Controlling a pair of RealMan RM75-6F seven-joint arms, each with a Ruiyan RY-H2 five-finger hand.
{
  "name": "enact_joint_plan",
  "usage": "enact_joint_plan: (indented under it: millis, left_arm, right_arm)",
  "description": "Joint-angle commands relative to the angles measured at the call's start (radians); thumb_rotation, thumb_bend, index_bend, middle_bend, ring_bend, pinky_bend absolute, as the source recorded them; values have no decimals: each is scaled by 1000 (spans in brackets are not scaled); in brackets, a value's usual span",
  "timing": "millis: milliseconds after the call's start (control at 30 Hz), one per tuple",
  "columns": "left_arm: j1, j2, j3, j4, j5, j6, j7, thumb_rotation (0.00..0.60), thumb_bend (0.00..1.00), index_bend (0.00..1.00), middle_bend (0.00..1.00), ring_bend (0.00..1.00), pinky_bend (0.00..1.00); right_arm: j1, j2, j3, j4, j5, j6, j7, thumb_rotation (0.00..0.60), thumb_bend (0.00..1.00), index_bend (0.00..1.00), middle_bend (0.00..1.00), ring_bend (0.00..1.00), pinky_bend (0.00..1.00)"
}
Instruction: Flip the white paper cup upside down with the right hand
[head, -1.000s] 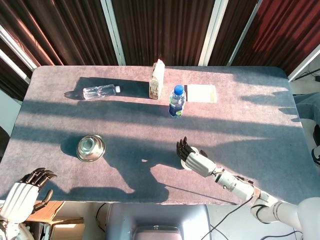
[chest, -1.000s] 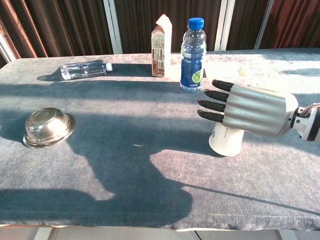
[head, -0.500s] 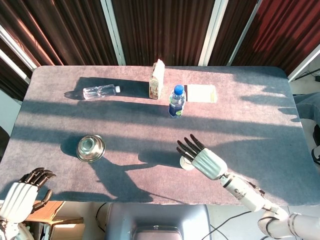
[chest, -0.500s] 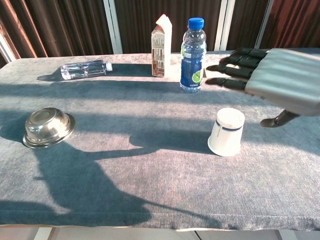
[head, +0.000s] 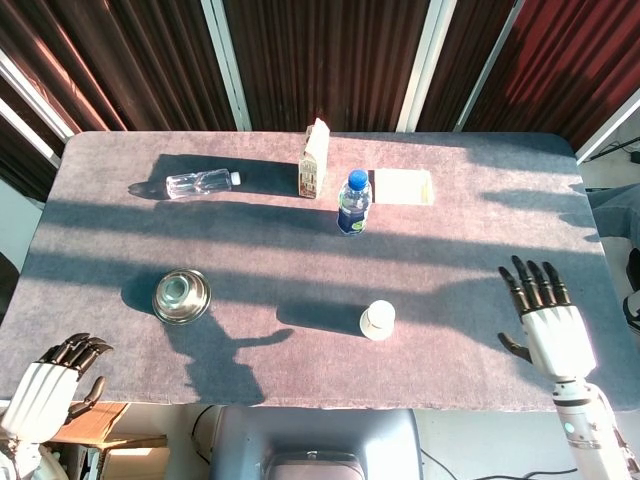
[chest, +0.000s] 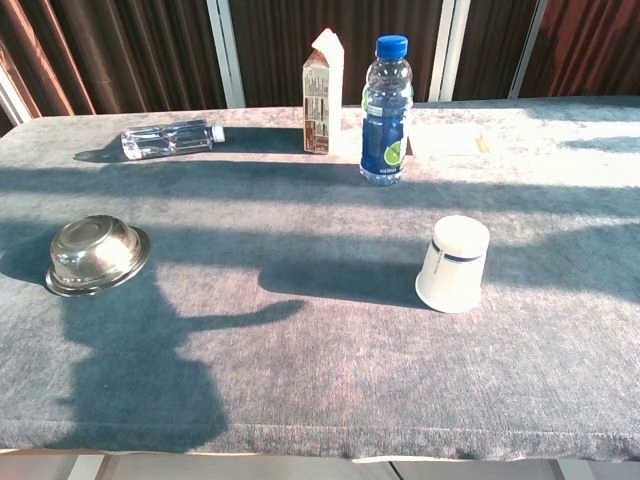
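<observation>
**Cup upside down, right hand pulled clear**

White paper cup (chest: 453, 264) stands mouth-down on the grey worktop (chest: 320, 380), wider rim on the cloth, closed base up, near the front edge, just right of centre. A sec ago the right hand (head: 548, 322) lay over the cup; half a sec ago it was lifting off. Now it's well apart to the right, fingers spread, holding nothing, and out of the chest view. Flip looks done. Left hand (head: 42, 385) hangs off the front-left corner, fingers curled, empty. Blue-capped bottle (chest: 384, 112), carton (chest: 322, 92), lying clear bottle (chest: 170, 139), steel bowl (chest: 96, 256) unmoved.
</observation>
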Motion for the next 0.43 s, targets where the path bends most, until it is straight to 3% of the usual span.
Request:
enact_joint_plan:
  millis: [33, 167, 433]
  left_arm:
    - [-3, -3, -1, -2, -5, -8, 9, 600, 419, 345, 294, 210, 400]
    - [-3, -4, -1, -5, -11, -13, 20, 600, 420, 344, 294, 210, 400]
    - [0, -2, 0, -7, -7, -4, 18, 600, 420, 345, 293, 210, 401]
  right_arm:
    - [-39, -1, 5, 45, 72, -37, 48, 600, 255, 168, 88, 83, 170]
    - [-44, -5, 19, 65, 98, -73, 77, 600, 255, 154, 88, 83, 171]
    - [-62, -7, 21, 74, 40, -59, 111, 600, 256, 148, 88, 83, 172]
